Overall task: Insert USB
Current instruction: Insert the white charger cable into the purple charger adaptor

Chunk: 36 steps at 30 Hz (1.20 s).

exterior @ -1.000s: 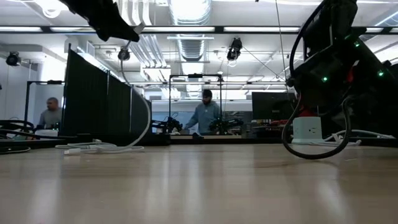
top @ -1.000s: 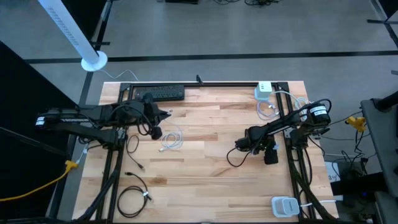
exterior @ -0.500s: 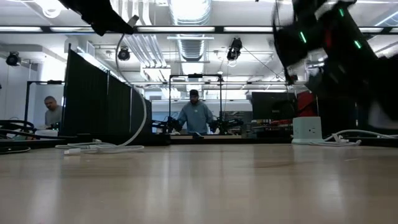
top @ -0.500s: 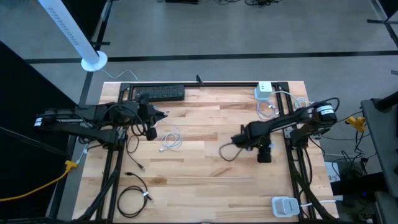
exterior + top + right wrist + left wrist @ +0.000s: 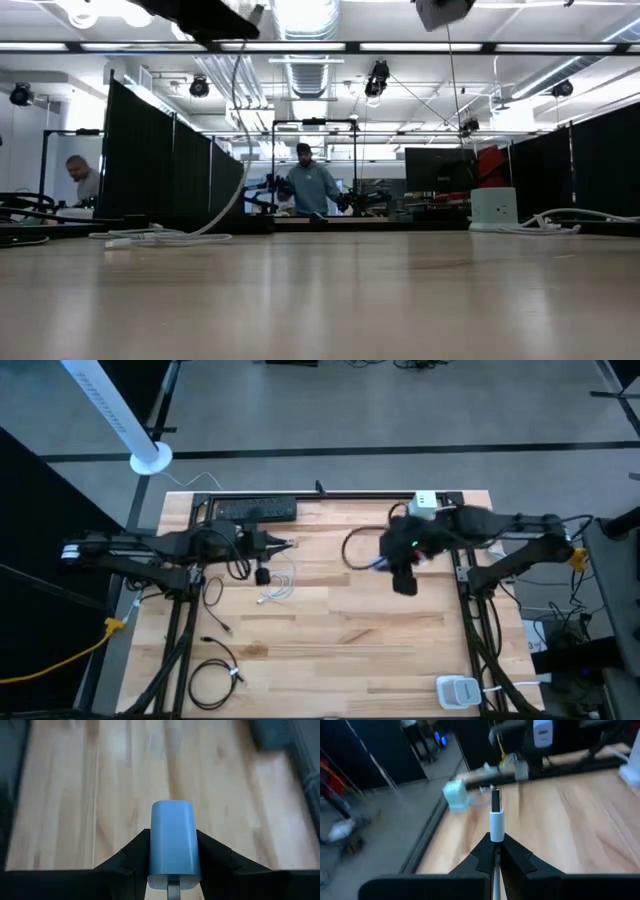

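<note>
The right tool (image 5: 385, 556) has swung toward twelve o'clock, clamping a blue charger block (image 5: 174, 842) facing the left tool (image 5: 290, 544), which pinches a white USB plug (image 5: 496, 815) ready for mating.

1. USB plug (image 5: 495, 815): white body with a dark metal tip, pinched at its base between the left fingers (image 5: 515, 855), tip pointing straight ahead, held above the table toward 9 o'clock; white cable (image 5: 277, 586) trailing down to a loose pile on the wood.
2. Charger (image 5: 174, 842): pale blue block with rounded corners, clamped on both sides between the right fingers (image 5: 214, 852), held above the table toward 1 o'clock.
</note>
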Tool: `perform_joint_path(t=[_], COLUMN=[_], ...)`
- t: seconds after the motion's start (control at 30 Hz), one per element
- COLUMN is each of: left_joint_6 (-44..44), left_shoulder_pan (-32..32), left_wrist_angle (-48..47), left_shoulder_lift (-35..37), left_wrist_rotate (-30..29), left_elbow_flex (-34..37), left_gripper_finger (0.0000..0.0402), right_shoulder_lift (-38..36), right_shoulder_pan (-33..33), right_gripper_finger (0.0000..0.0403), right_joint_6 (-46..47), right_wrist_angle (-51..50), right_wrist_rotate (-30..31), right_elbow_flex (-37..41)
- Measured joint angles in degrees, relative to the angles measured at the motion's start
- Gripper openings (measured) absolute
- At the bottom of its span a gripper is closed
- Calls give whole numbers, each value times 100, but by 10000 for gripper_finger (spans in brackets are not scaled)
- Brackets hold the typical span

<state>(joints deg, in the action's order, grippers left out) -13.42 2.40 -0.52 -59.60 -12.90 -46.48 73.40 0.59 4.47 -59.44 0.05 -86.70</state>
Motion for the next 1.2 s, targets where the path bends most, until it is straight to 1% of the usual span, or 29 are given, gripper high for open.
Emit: perform_joint_path(t=[0.03, 0.13, 0.2, 0.43, 0.6, 0.77, 0.9, 1.0, 1.1, 1.2], left_joint_6=[-82, -318, -502, -790, -1415, -2299, -3076, -3591, -3852, -3907], left_shoulder_pan=[18, 38, 62, 72, 62, 23, -64, -138, -183, -197], left_wrist_angle=[317, 727, 1073, 965, 1028, 1070, 1037, 1056, 1100, 1065], left_shoulder_lift=[-179, -647, -934, -1692, -1915, -1967, -2011, -2002, -1993, -1997], left_wrist_rotate=[0, -5, -2, -3, -7, -44, -371, -643, -836, -1011], left_elbow_flex=[-44, -54, -244, -920, -1330, -1709, -1919, -2047, -2078, -2068], left_gripper_finger=[4, 4, 4, 4, 4, 4, 4, 4, 4, 4], right_shoulder_lift=[-96, -410, -491, -641, -598, -596, -566, -574, -567, -568], right_shoulder_pan=[-60, -222, -290, -305, -300, -299, -299, -299, -299, -299], right_gripper_finger=[116, 116, 116, 116, 116, 116, 116, 116, 116, 116], right_joint_6=[9, -4, 13, 130, 266, 501, 675, 761, 763, 763], right_wrist_angle=[362, 637, 1049, 1189, 1392, 1597, 1662, 1692, 1704, 1784], right_wrist_rotate=[-61, -321, -350, -376, -566, -818, -1031, -1060, -1060, -1060], right_elbow_flex=[-75, -111, -132, -113, -111, -118, -113, -113, -113, -113])
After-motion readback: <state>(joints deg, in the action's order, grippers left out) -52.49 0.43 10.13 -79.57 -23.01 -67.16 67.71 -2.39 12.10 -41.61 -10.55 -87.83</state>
